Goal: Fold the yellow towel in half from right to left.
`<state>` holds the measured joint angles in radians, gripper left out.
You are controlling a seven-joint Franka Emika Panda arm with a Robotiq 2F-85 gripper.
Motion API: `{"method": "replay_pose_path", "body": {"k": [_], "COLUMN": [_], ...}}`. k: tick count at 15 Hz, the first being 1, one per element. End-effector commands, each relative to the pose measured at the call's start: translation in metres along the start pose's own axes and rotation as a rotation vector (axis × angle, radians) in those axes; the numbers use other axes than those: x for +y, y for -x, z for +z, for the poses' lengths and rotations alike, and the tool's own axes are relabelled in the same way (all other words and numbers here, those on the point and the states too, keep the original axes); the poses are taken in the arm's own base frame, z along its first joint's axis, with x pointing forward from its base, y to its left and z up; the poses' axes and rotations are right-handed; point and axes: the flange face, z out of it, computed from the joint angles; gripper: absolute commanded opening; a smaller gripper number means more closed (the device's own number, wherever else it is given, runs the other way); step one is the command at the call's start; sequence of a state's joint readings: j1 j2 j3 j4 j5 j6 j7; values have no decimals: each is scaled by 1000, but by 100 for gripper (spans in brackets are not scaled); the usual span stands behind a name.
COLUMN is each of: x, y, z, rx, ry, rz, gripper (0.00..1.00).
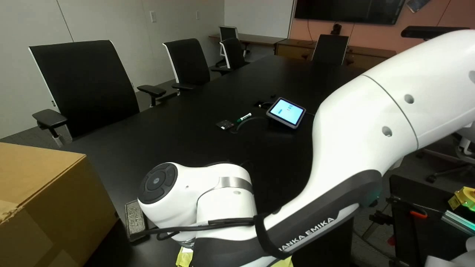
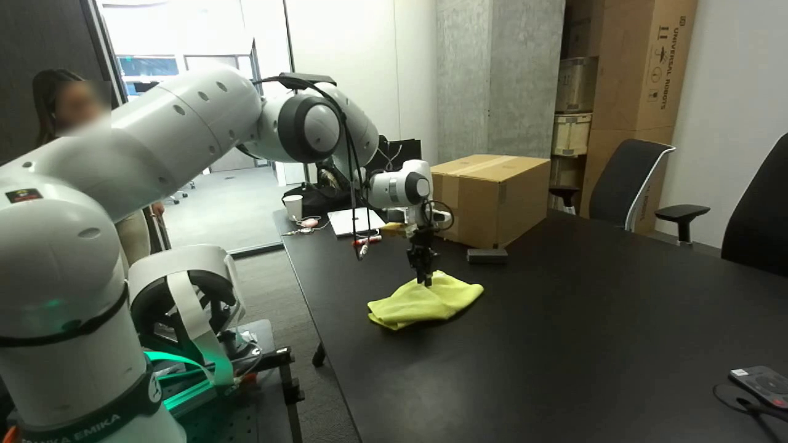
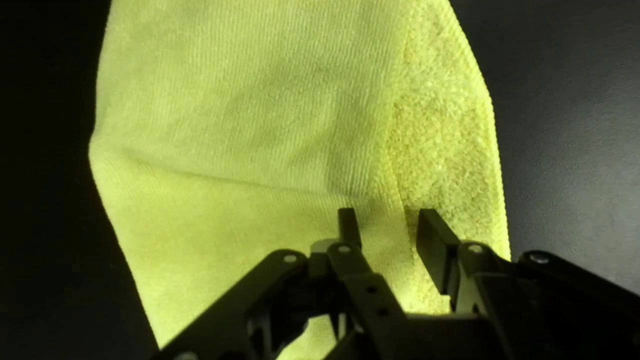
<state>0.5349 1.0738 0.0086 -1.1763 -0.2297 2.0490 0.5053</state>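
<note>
The yellow towel (image 2: 406, 311) lies on the black table in an exterior view, folded with one layer over another. In the wrist view the towel (image 3: 235, 100) fills the middle. Its smooth upper layer ends short of the right edge, where a strip of fuzzy under layer shows. A crease crosses the upper layer. My gripper (image 3: 388, 212) is open with its fingertips apart, over the upper layer's right edge. In an exterior view the gripper (image 2: 425, 282) points down at the towel's far part, at or just above the cloth. In an exterior view the arm hides most of the towel (image 1: 183, 257).
A cardboard box (image 2: 486, 197) and a dark grey block (image 2: 486, 256) stand beyond the towel. A white cup (image 2: 293, 207), a laptop (image 2: 354, 223) and markers lie near the table's edge. A tablet (image 1: 285, 112) and a green marker (image 1: 244, 117) are farther along the table.
</note>
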Motion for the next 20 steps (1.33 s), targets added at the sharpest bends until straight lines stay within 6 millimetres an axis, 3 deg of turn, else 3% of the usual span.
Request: {"method": "replay_pose_path", "body": {"k": [1,4,7,9,10,12,17,20], "x": [1,3,4,5,5,5,6,6], "y": [-10,-12,-14,-15,-15,-17,-17,-19], "z": [1,1,0,2,0,1,-7,-15], "rx": [-12,-18,-20,-22,-23,-23,-18,-4], "ry": [-11,-10,-9,-7,-8,-6,-7,-6], "rz": [-13,-12,-12,-11,-11,-9,-10,-8], "gripper": [36,31,19,18,12,13,1,2]}}
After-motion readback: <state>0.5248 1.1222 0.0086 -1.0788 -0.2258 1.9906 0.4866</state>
